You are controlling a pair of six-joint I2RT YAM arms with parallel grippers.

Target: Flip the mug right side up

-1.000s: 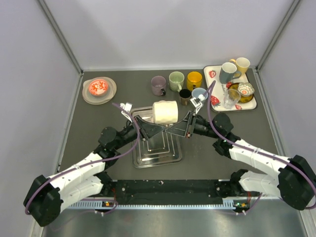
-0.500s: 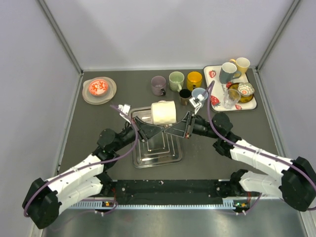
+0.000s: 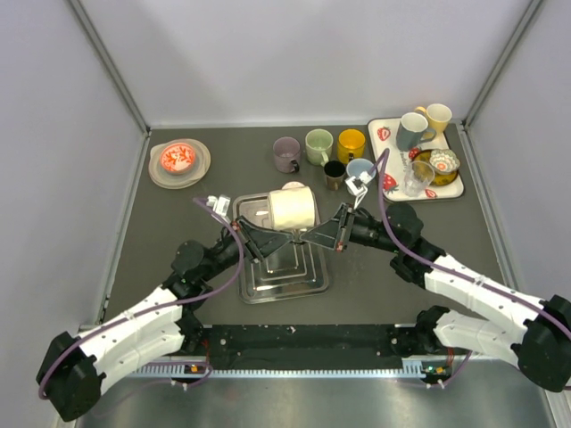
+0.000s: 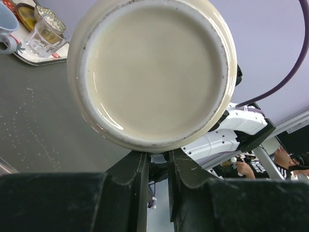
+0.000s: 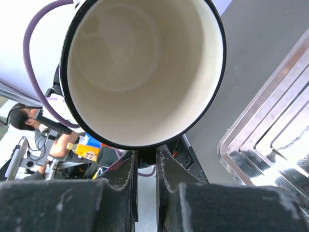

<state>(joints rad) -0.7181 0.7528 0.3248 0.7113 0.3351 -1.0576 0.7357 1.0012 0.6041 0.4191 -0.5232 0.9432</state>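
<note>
over steel tray (image 3: 285, 278), glossy round mug (image 3: 293, 208)

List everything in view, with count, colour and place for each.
mug: 1, cream, on its side, held over steel tray
steel tray: 1, silver, table centre
cups: 5, purple, green, yellow, black, blue; behind steel tray
strawberry tray: 1, white and red, back right
grey mug: 1, grey-blue, on strawberry tray
yellow mug: 1, yellow, on strawberry tray
glass: 1, clear, on strawberry tray
bowl: 1, patterned, on strawberry tray
plate: 1, beige, back left
dish: 1, pink-red, on plate
left gripper: 1, black, under mug's base end
right gripper: 1, black, under mug's open end
</note>
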